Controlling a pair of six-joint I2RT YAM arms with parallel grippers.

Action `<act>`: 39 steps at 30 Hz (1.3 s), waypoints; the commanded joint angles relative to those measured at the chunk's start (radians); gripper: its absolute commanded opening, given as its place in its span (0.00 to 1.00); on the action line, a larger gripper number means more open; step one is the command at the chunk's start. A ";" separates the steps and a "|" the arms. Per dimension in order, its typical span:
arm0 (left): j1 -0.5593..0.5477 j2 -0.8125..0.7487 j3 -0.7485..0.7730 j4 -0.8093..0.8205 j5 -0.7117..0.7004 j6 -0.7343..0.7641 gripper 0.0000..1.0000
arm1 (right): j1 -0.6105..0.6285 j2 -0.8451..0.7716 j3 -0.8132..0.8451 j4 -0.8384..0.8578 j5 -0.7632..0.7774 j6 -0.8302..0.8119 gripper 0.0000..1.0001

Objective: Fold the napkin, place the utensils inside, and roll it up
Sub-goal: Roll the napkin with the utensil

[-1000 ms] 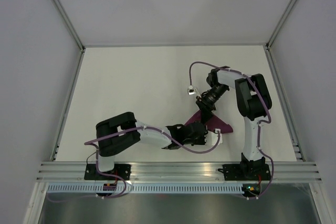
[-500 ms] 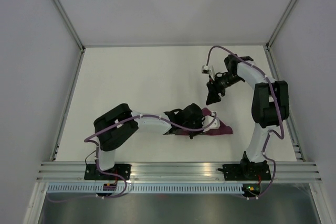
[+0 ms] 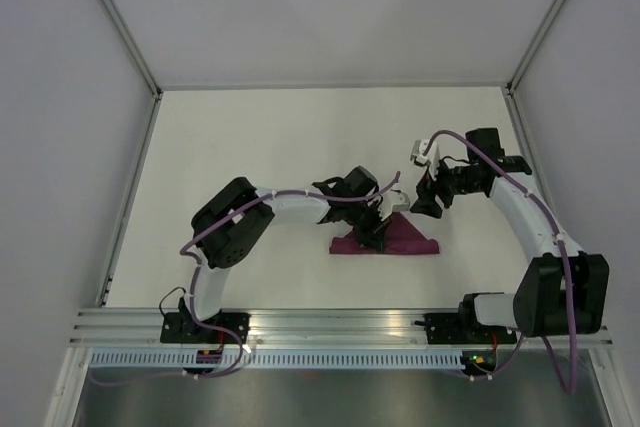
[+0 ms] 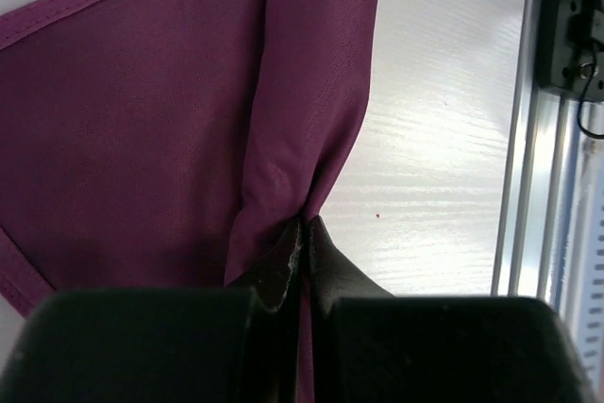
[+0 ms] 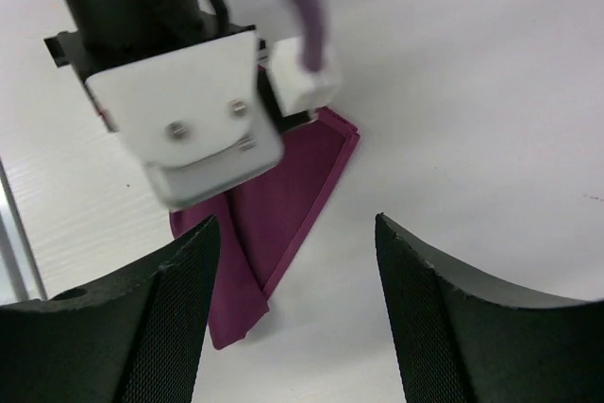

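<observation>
The purple napkin [image 3: 405, 244] lies folded in a low flat shape on the white table near the front middle. My left gripper [image 3: 377, 233] is over its left part, shut on a raised fold of the cloth; in the left wrist view the pinch [image 4: 308, 226] shows cloth [image 4: 142, 129] bunched between the closed tips. My right gripper [image 3: 424, 201] hovers just up and right of the napkin, open and holding nothing. In the right wrist view its gap [image 5: 297, 276] frames bare table beside the napkin's hemmed edge [image 5: 283, 205]. No utensils are in view.
The left arm's white wrist camera plate [image 5: 189, 129] sits close in front of my right gripper. An aluminium rail [image 4: 528, 139] runs along the table's near edge. Grey enclosure walls [image 3: 70, 97] bound the left, right and back.
My left gripper has stayed nearly in place with the napkin pinched in it. The right gripper went off the cloth toward the back right, opening slightly wider.
</observation>
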 commanded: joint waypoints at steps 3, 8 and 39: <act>0.056 0.096 0.047 -0.174 0.063 -0.076 0.02 | 0.002 -0.179 -0.148 0.137 0.023 -0.048 0.72; 0.079 0.160 0.115 -0.214 0.115 -0.103 0.02 | 0.005 -0.284 -0.252 0.147 0.001 -0.083 0.74; 0.139 0.318 0.276 -0.349 0.201 -0.178 0.02 | 0.550 -0.184 -0.572 0.634 0.484 0.056 0.68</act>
